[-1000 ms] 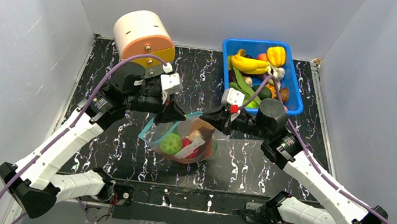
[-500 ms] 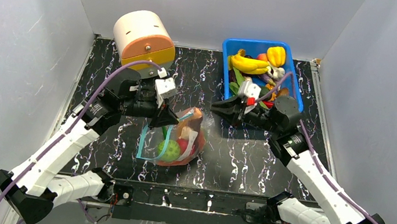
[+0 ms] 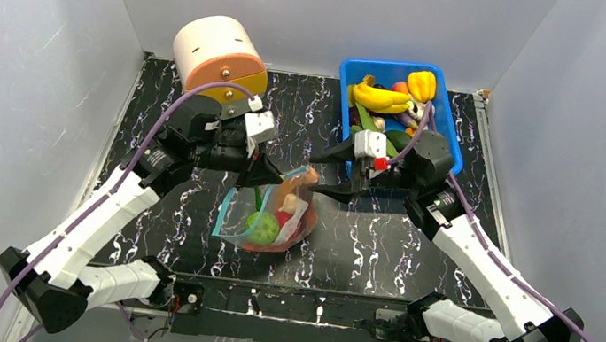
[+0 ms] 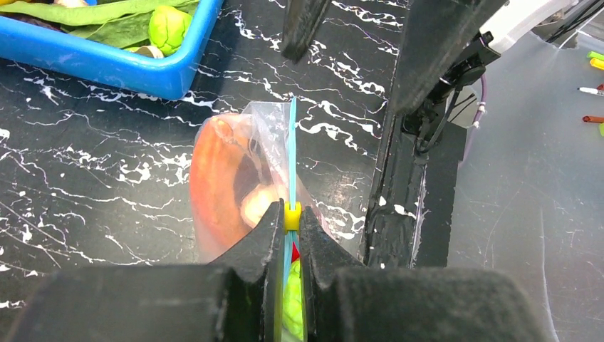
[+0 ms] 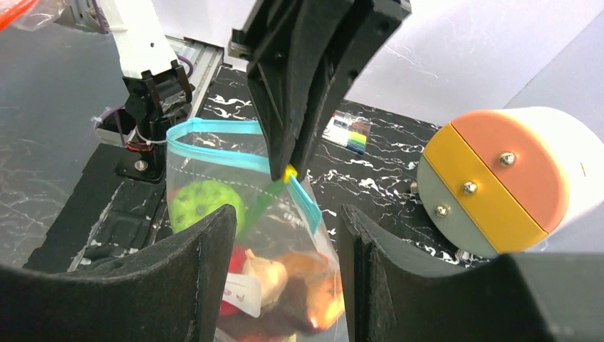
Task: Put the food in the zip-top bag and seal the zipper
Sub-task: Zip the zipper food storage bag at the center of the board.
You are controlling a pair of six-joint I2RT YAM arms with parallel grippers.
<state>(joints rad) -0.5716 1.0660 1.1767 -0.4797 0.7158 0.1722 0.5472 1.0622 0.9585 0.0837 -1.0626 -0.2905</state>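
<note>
A: Over on the left, the left gripper (image 3: 267,175) stays pinched shut on the zipper (image 4: 292,157). The right gripper (image 3: 323,174) is still near the bag's mouth, its jaws now spread and holding nothing.

B: The zip-top bag (image 3: 284,213) now hangs upright mid-table between them. Its mouth is partly open, with the food (image 3: 261,226) inside: a green ball, red and orange pieces.

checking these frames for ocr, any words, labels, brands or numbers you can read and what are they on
No text is legible in any view.
White label on the zip-top bag: any print is too small and blurred to read.
Small multicoloured card on the table: only colour stripes show, no readable characters.
</note>
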